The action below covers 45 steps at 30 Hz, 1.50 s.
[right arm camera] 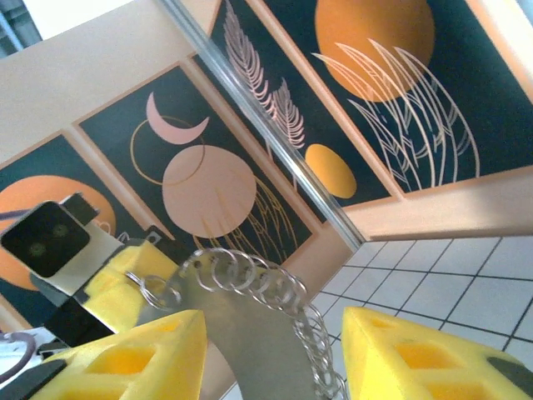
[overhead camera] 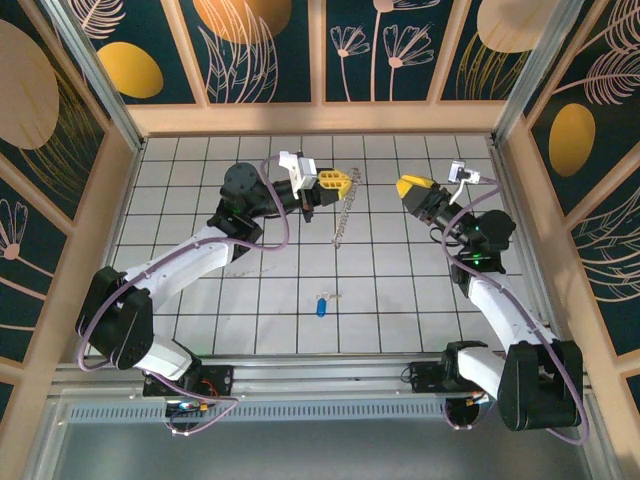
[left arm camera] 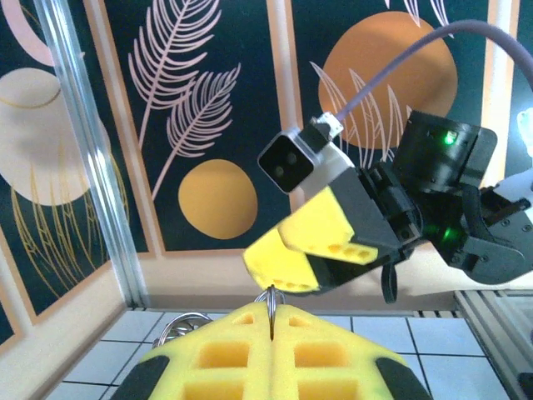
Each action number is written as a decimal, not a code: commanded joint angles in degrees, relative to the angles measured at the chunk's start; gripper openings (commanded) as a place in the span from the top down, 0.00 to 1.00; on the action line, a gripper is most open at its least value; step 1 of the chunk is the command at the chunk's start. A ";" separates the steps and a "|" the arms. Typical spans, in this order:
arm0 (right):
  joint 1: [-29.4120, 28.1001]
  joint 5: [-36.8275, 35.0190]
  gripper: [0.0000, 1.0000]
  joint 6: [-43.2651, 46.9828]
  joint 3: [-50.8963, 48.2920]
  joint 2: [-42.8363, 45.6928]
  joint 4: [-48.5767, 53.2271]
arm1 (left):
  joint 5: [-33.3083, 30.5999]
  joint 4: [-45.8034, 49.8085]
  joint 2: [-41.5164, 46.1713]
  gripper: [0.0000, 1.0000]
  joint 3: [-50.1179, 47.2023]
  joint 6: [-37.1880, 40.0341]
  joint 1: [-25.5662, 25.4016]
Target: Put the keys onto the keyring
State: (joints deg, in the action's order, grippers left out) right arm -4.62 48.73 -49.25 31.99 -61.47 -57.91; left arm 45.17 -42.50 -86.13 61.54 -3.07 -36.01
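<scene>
**What to fetch lies low and near**

The small blue-headed key with silver blade [overhead camera: 321, 306] lies on the white tiled floor [overhead camera: 200, 300] toward the near edge, blade pointing away, below both grippers. Farther back, the left gripper [overhead camera: 340, 181] is clenched on the thin metal keyring fringed with small rings [overhead camera: 343, 215] (hanging edge-on). The right gripper [overhead camera: 412, 186], jaws parted and empty, faces it and looks freer to descend.

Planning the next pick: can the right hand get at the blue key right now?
Probably yes: the right hand is open and empty, and the blue key lies alone on the table, nothing between them.
</scene>
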 commanded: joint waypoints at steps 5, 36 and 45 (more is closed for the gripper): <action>-2.94 5.38 0.55 2.50 6.07 0.41 -0.62 | 4.95 9.67 -4.67 1.00 9.17 -7.04 -0.14; -11.12 3.08 0.67 -0.02 7.22 -4.09 -3.32 | 9.05 5.06 -4.71 1.00 7.54 -15.43 -0.13; -10.98 2.69 0.67 1.12 6.68 -4.40 -2.01 | 9.33 4.97 -4.27 1.00 7.73 -15.17 -0.11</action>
State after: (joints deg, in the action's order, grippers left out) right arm -15.38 51.96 -49.41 38.94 -65.65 -59.20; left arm 53.39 -34.04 -92.25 69.30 -17.74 -36.01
